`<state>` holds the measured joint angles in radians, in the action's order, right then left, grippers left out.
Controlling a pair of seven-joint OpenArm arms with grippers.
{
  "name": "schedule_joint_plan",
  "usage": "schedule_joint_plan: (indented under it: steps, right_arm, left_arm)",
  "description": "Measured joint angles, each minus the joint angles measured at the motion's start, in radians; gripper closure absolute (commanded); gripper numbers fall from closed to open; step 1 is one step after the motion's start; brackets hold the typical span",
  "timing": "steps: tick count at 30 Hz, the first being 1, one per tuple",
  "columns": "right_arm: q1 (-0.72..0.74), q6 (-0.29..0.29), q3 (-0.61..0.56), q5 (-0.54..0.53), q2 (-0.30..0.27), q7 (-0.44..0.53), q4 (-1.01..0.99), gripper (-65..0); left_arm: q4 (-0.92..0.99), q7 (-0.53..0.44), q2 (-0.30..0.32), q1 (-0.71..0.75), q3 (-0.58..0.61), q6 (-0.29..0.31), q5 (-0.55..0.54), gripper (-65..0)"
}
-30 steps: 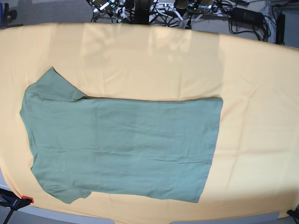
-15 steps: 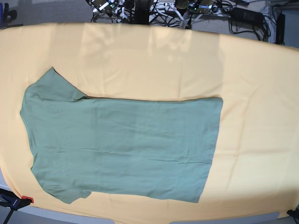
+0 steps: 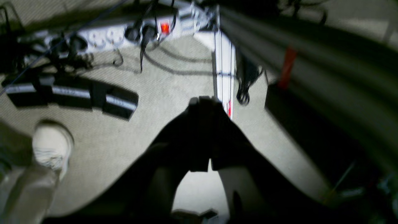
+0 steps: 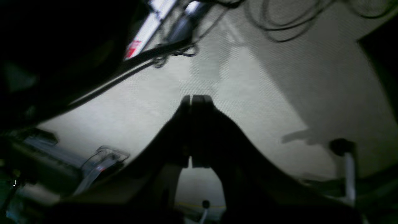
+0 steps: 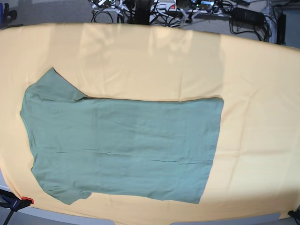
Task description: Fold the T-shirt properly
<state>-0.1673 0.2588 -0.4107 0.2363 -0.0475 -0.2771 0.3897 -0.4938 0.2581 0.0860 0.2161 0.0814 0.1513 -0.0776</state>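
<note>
- T-shirt (image 5: pixel 122 145) lies flat on the yellow-orange cloth (image 5: pixel 253 93) covering the worktop, collar end to the left, hem to the right, sleeves at far-left and near-left.
- Nothing on the shirt has changed over the last second: same outline, same creases. Only the cable clutter past the far edge looks slightly different.
- My left gripper (image 3: pixel 203 102) is clenched on nothing, pointing at the carpet floor near a power strip (image 3: pixel 124 32); a shoe (image 3: pixel 51 146) shows at the left.
- My right gripper (image 4: pixel 196 99) is also clenched empty, over bare floor.
- Both arms show only partly, at the top edge of the base view, so both are off the worktop.
- Judgement: folding not started; I need to bring both arms over the shirt and open up first.
</note>
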Motion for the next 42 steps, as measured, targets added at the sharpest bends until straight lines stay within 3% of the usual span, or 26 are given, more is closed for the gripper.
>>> schedule_joint_plan:
  steps: [5,10,15,17,20,23,28,34,38,42]
  right_arm:
    - [-0.093,0.065,0.0,0.002,-0.041,-0.015,0.097,0.0]
    - [-0.263,0.058,0.0,-0.001,-0.117,-0.053,0.347,0.0]
    - [-0.482,0.045,-0.001,-0.087,-0.235,-0.121,0.719,0.0]
    - [-0.573,0.018,-0.001,-0.1,-0.291,-0.14,0.884,0.0]
    - [-0.706,-0.1,0.0,-0.094,-0.371,-0.164,1.122,0.0]
    - [-0.826,-0.153,0.0,-0.028,-0.438,-0.221,1.332,0.0]
    - [-0.969,-0.251,0.0,0.1,-0.477,-0.331,1.627,0.0]
    - [-1.13,-0.282,0.0,0.226,-0.5,-0.389,1.859,0.0]
    - [-1.121,-0.309,0.001,0.309,-0.499,-0.401,1.956,0.0]
    - [-1.127,-0.302,0.001,0.307,-0.501,-0.498,1.949,0.0]
  left_arm:
    - [-0.162,0.032,0.047,0.114,0.087,0.002,-0.003,0.0]
    - [-0.408,0.098,0.117,0.254,0.174,0.006,-0.012,0.0]
    - [-0.7,0.172,0.199,0.426,0.182,-0.003,-0.008,0.0]
    - [-0.821,0.191,0.237,0.487,0.185,-0.02,0.002,0.0]
    - [-1.004,0.216,0.304,0.575,0.185,-0.089,0.047,0.0]
    - [-1.172,0.233,0.38,0.677,0.181,-0.108,0.13,0.0]
    - [-1.443,0.314,0.454,0.808,0.158,-0.145,0.242,0.0]
    - [-1.695,0.359,0.479,0.987,0.012,-0.14,0.257,0.0]
    - [-1.819,0.364,0.479,1.046,-0.092,-0.108,0.26,0.0]
    - [-1.85,0.36,0.479,1.065,-0.167,-0.106,0.261,0.0]
